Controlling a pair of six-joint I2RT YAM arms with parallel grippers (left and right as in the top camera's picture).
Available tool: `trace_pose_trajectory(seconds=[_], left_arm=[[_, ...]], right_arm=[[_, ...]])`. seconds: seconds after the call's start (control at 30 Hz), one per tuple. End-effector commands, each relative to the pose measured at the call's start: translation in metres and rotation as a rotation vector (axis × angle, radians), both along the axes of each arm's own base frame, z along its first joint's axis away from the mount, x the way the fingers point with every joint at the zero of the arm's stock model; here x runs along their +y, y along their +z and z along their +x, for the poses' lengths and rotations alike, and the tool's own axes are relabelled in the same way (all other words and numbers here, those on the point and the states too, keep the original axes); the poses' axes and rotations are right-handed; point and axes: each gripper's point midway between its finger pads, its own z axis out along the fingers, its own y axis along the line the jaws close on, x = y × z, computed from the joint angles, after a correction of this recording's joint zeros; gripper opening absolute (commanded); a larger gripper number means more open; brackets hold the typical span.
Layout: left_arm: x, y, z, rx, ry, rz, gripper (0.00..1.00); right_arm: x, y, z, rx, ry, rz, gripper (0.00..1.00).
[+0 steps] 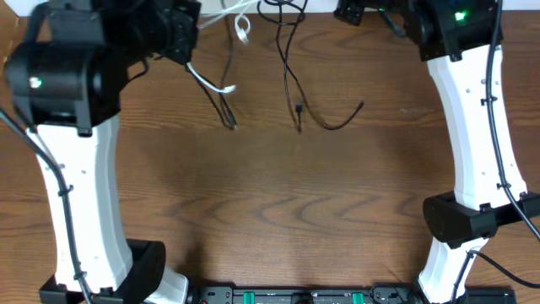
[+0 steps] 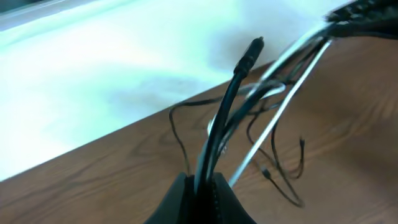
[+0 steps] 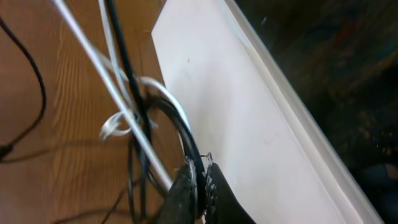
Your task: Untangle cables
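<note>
The cables hang tangled in the air between my grippers. A black cable runs down the middle, with plug ends near the centre. A white cable hangs from my left gripper. In the left wrist view my left gripper is shut on a bundle of black cable, beside the white cable. My right gripper is high above the table. In the right wrist view it is shut on a black cable, next to the white cable and its loop.
A white wall or board runs along the table's far edge, close behind both grippers. Thicker black cables run from the arm bases. The brown wooden table stretches toward the front.
</note>
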Motion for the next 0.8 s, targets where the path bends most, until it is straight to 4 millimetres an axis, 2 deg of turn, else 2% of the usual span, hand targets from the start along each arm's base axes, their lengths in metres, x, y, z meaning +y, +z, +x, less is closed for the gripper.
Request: trace_pose_trajectory(seconds=[0.0, 0.3, 0.47, 0.53, 0.63, 0.77], left_arm=[[0.018, -0.001, 0.007, 0.004, 0.072, 0.001, 0.08], [0.025, 0.004, 0.007, -0.012, 0.095, -0.005, 0.08], [0.057, 0.009, 0.007, -0.027, 0.177, -0.008, 0.08], [0.081, 0.015, 0.005, -0.039, 0.247, -0.027, 0.08], [0.105, 0.023, 0.001, -0.058, 0.320, -0.050, 0.08], [0.111, 0.034, -0.006, -0.091, 0.311, -0.094, 0.08]], right_arm=[[-0.031, 0.015, 0.001, -0.044, -0.074, -0.026, 0.01], [-0.057, 0.005, 0.012, -0.019, -0.158, -0.060, 0.01], [-0.072, 0.003, 0.020, -0.023, -0.221, -0.088, 0.01], [-0.079, 0.002, 0.022, -0.018, -0.235, -0.089, 0.01], [-0.092, 0.001, 0.026, -0.011, -0.261, -0.091, 0.01], [-0.103, -0.002, 0.028, 0.001, -0.281, -0.092, 0.01]])
